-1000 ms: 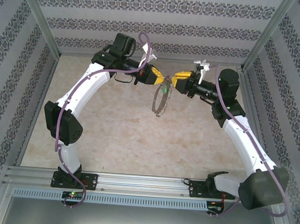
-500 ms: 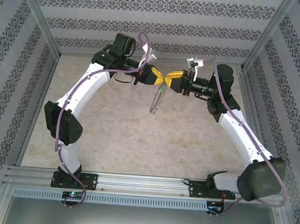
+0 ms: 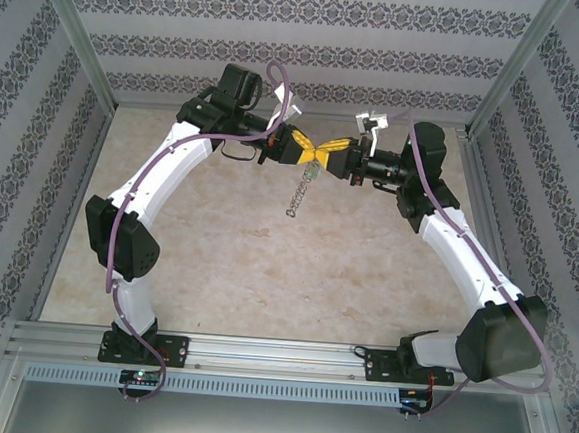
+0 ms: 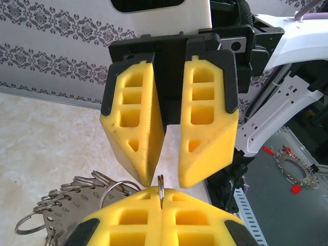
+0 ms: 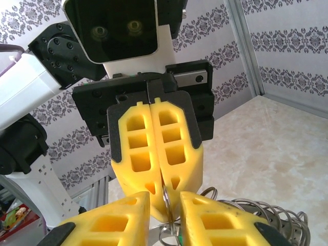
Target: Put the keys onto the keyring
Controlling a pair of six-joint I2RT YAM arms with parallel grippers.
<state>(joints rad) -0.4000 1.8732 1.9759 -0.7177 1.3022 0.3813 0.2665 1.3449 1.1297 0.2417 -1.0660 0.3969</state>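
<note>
Keyring (image 3: 297, 191): hangs clear of surface (image 3: 266, 265), clamped in left tool (image 4: 161, 200) pressed fully together; sits inside narrow gap of right tool (image 4: 165, 177).

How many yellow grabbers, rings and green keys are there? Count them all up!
Yellow grippers: 2 (left gripper, right gripper)
Keyring: 1
Green key: 1
Total: 4

Lighting is bright, even and diffuse from above, casting faint soft shadows on the table (image 3: 265, 275); overhead view leans outward at edges, wrist views are sharp close up.
</note>
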